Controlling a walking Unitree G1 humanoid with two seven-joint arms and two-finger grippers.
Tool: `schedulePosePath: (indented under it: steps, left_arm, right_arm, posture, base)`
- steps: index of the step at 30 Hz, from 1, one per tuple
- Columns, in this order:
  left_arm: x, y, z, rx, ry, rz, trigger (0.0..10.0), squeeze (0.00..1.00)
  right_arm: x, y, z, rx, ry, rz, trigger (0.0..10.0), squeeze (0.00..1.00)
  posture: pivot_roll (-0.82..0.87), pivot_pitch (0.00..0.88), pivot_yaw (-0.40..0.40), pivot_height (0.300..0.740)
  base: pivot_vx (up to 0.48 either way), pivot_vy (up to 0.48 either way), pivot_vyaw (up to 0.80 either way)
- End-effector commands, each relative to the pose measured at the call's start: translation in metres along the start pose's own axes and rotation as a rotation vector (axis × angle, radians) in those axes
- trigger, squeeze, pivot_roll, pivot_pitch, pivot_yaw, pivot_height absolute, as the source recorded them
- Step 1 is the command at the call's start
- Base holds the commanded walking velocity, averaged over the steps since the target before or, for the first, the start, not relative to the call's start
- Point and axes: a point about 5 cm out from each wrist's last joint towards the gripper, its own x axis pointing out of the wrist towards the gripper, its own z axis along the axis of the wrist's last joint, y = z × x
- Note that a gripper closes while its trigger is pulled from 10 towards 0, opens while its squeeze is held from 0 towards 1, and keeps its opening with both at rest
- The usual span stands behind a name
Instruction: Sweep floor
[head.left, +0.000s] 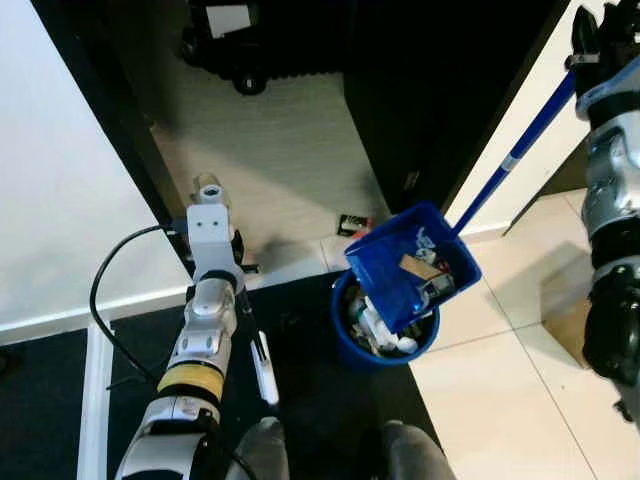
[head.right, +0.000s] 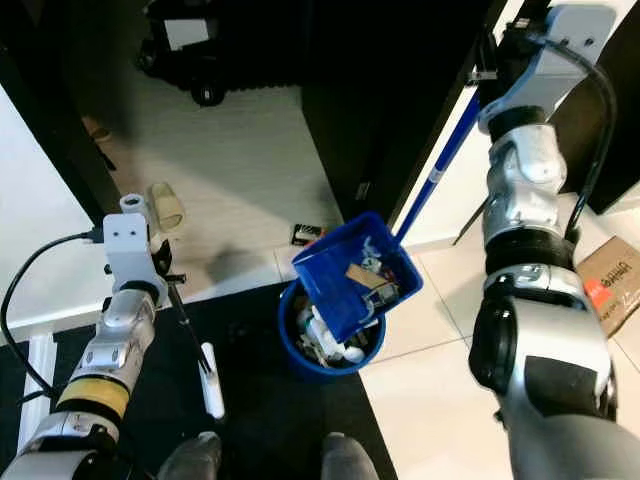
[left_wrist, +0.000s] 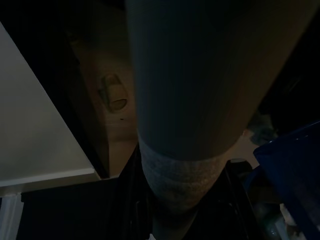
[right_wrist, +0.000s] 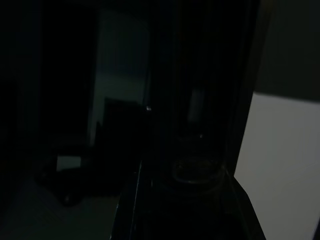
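Note:
A blue long-handled dustpan (head.left: 410, 265) hangs tilted over a round blue bin (head.left: 345, 350), and paper and wrappers lie in both. Its blue handle (head.left: 515, 155) runs up to my right gripper (head.left: 583, 45), which is raised high at the right and shut on it. My left arm reaches forward and down at the left. The left gripper (head.left: 250, 335) hangs over the dark mat, shut on a thin broom handle (head.right: 190, 330) with a white end (head.right: 212, 395). In the left wrist view the handle (left_wrist: 185, 125) shows as a thick grey pole close to the camera.
A small dark wrapper (head.left: 352, 224) and a tan roll (head.left: 208, 188) lie on the pale floor beyond the doorway. A black wheeled object (head.left: 235, 50) stands farther back. Black door frames flank the opening. A cardboard box (head.right: 610, 280) sits at the right, and my feet (head.left: 265, 450) are on the mat.

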Motion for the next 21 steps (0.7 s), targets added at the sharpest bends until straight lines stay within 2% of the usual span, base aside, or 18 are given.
schedulePosePath:
  steps: [1, 2, 4, 8, 10, 14, 17, 18, 21]
  left_arm:
    - [-0.001, -0.001, 0.002, 0.007, -0.024, -0.006, 10.0, 0.0]
    - [-0.001, -0.001, 0.002, 0.007, -0.024, -0.006, 10.0, 0.0]
    - [-0.002, 0.001, 0.002, 0.01, -0.026, -0.004, 10.0, 0.0]
    - [-0.002, 0.001, 0.002, 0.01, -0.026, -0.003, 10.0, 0.0]
    - [-0.002, 0.002, 0.002, 0.01, -0.026, -0.005, 10.0, 0.0]
    - [-0.002, 0.002, 0.002, 0.01, -0.027, -0.006, 10.0, 0.0]
    - [-0.003, 0.002, 0.002, 0.009, -0.027, -0.008, 10.0, 0.0]
    - [-0.003, 0.002, 0.002, 0.009, -0.027, -0.008, 10.0, 0.0]
    - [-0.004, 0.002, 0.001, 0.008, -0.026, -0.009, 10.0, 0.0]
  right_arm:
    - [0.002, 0.004, 0.017, -0.049, -0.119, 0.018, 10.0, 0.0]
    - [0.002, 0.004, 0.017, -0.049, -0.119, 0.018, 10.0, 0.0]
    - [-0.005, 0.021, 0.016, -0.066, -0.172, 0.082, 10.0, 0.0]
    - [-0.009, 0.032, 0.015, -0.058, -0.201, 0.112, 10.0, 0.0]
    - [-0.015, 0.05, 0.015, -0.027, -0.227, 0.153, 10.0, 0.0]
    - [-0.018, 0.061, 0.015, -0.001, -0.238, 0.181, 10.0, 0.0]
    - [-0.025, 0.08, 0.014, 0.012, -0.225, 0.257, 10.0, 0.0]
    - [-0.025, 0.08, 0.014, 0.012, -0.225, 0.257, 10.0, 0.0]
    - [-0.039, 0.103, 0.017, -0.012, -0.247, 0.37, 10.0, 0.0]
  posture:
    - [0.02, 0.042, -0.066, 0.74]
    - [0.02, 0.042, -0.066, 0.74]
    - [0.02, 0.042, -0.067, 0.74]
    - [0.02, 0.042, -0.067, 0.74]
    - [0.02, 0.041, -0.066, 0.74]
    - [0.02, 0.043, -0.068, 0.74]
    - [0.02, 0.043, -0.069, 0.74]
    - [0.02, 0.043, -0.069, 0.74]
    - [0.03, 0.044, -0.07, 0.74]
  base:
    - [0.0, 0.0, 0.0]
    - [0.0, 0.0, 0.0]
    - [0.0, 0.0, 0.0]
    - [0.0, 0.0, 0.0]
    - [0.0, 0.0, 0.0]
    - [0.0, 0.0, 0.0]
    - [0.0, 0.0, 0.0]
    - [0.0, 0.0, 0.0]
    - [0.0, 0.0, 0.0]
